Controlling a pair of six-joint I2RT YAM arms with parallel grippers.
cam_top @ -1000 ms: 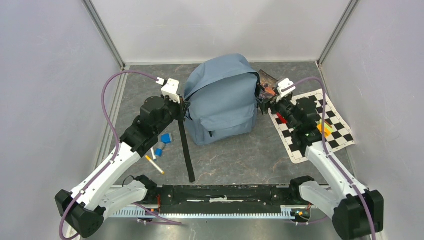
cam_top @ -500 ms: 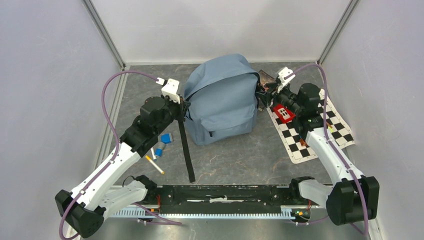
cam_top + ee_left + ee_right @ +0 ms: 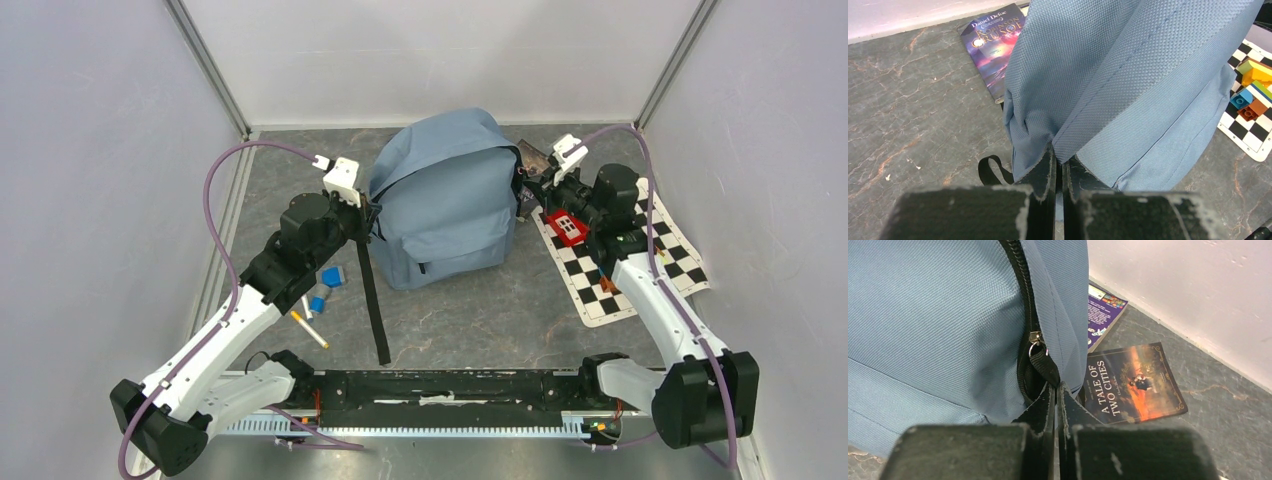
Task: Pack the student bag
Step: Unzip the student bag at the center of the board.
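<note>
Fingers of the left gripper (image 3: 1058, 159) pinch together on the bag (image 3: 445, 200) at its side fabric; the right gripper (image 3: 1055, 391) is clamped on the black zip pull (image 3: 1046, 366). The bag stands upright mid-table (image 3: 480, 310), on grey marbled top, with white walls (image 3: 440, 50) around.

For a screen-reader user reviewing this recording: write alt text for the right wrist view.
The right gripper, shut, pinches the black zipper pull on the grey-blue student bag filling the left of the frame. Behind, on the grey table, lie a book titled A Tale of Two Cities and a purple book partly hidden by the bag.
</note>
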